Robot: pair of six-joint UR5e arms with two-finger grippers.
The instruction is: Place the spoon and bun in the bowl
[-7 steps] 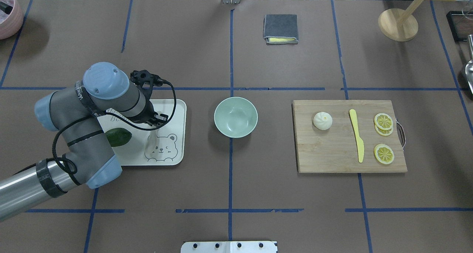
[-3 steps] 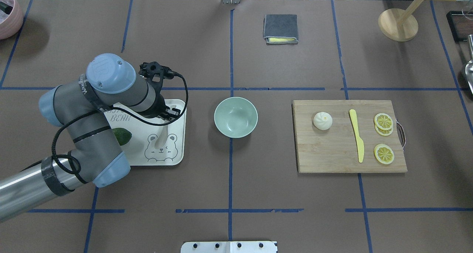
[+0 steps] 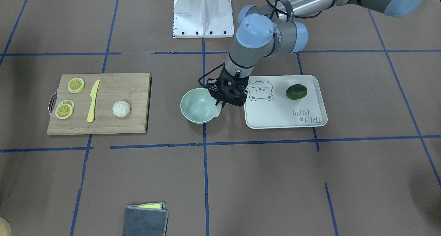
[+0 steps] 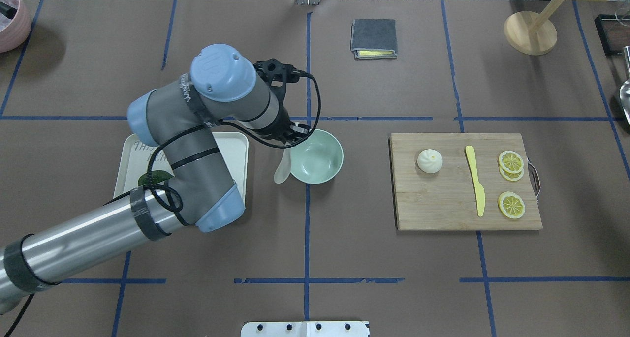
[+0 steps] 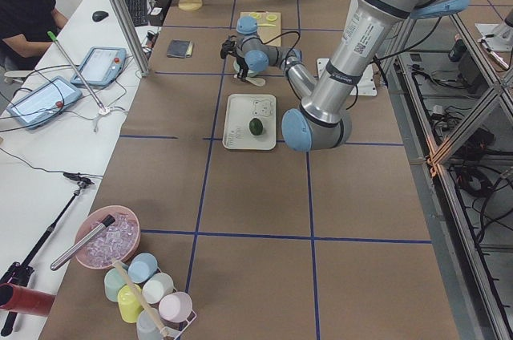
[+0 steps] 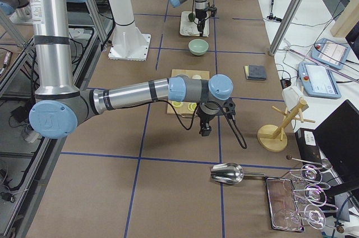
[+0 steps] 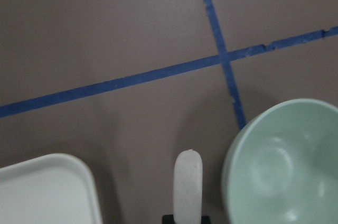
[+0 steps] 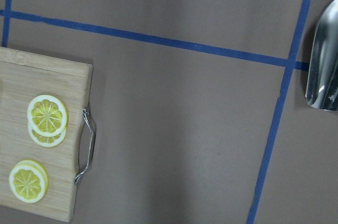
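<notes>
**Spoon at the bowl's edge, bun not yet touched**

The left gripper is pinching the spoon by one end. The rest of the spoon sticks out roughly level from the jaws, rounded end toward my base, and as far as I can judge it is clear of the table. Just beside the gripper, on the side away from its own arm, sits the mint-green bowl, and it is empty. From the wrist camera the spoon shows next to the bowl's rim, not over its hollow.

On the gripper's other side lies the bear-printed tray. A dark green fruit rests on the end of the tray farther from the gripper.

Well past the bowl lies the wooden cutting board. The bun sits on the end of it nearest the gripper. Beyond the bun lie the yellow plastic knife and then the lemon slices.

Farther still, off the board's handle end, the right gripper hovers above the table. Only the side camera shows it, so I cannot tell how its jaws stand.

By my reckoning nothing is in the bowl yet. The spoon needs only a short shift over the rim and a release. All the work on the bun is yet to come.
</notes>
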